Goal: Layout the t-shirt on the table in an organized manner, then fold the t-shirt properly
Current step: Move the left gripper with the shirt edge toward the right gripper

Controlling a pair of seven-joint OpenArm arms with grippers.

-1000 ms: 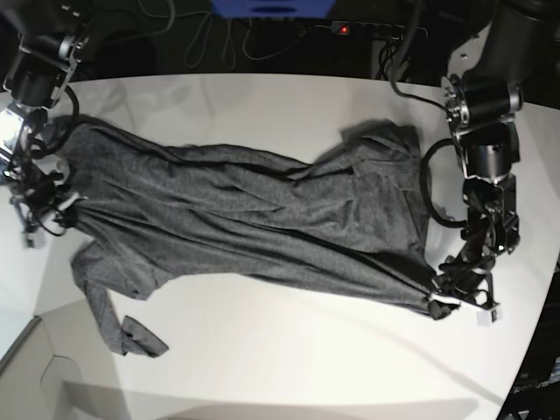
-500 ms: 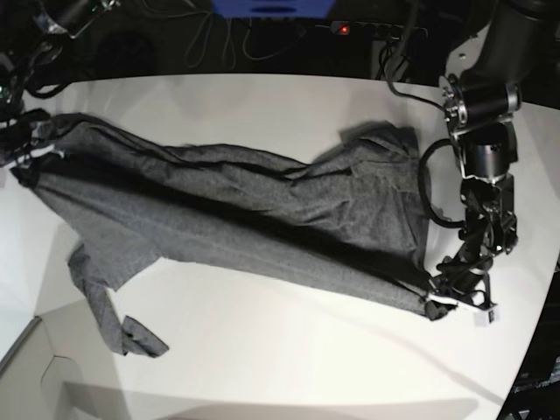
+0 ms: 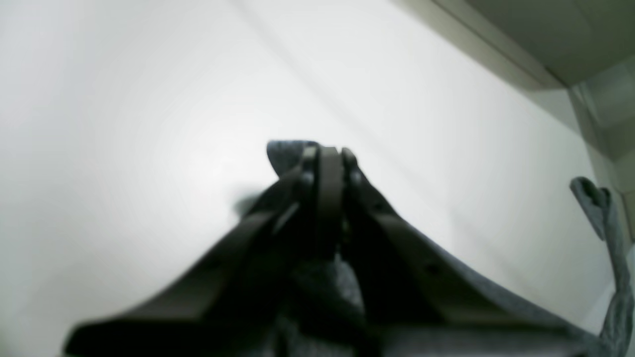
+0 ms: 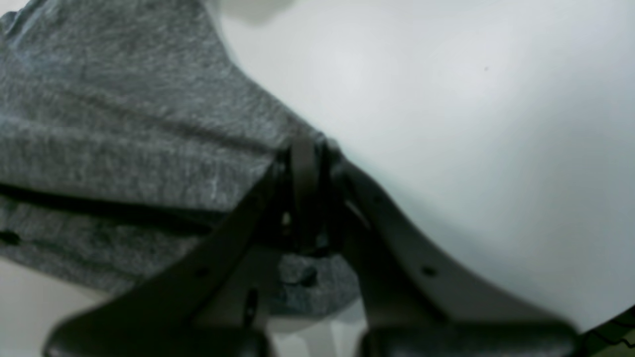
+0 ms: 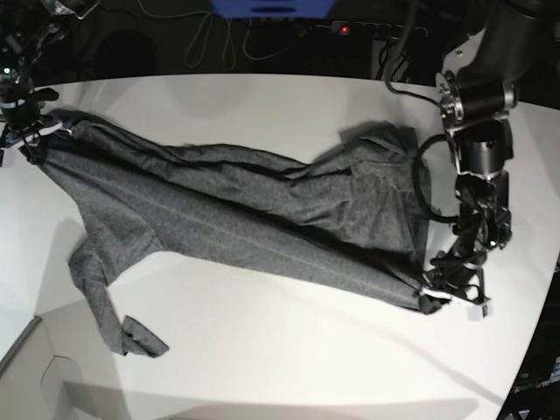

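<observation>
Base view: the t-shirt (image 5: 236,219) lies stretched across the table (image 5: 289,359), its long axis running from the right gripper (image 5: 33,133) at the far edge of that arm's side to the left gripper (image 5: 437,296) nearer the front edge. Each gripper pinches one end of the cloth. A loose sleeve trails from the right gripper's end toward the front edge. The left arm hangs steeply down from its dark motor housing (image 5: 477,101), a black cable (image 5: 426,179) looping beside it over the cloth. A power strip (image 5: 367,29) with a red light sits beyond the table.

Left wrist view: the left gripper (image 3: 325,158) has its jaws pressed together on a fold of the t-shirt (image 3: 283,153), which shows just past the tips and spreads below the fingers. A twisted grey strip rises far off to one side. Bare table (image 3: 124,124) lies ahead.

Right wrist view: the right gripper (image 4: 307,153) is clamped on the t-shirt (image 4: 124,129) edge; cloth spreads to one side of the jaws, bare table (image 4: 471,124) to the other
</observation>
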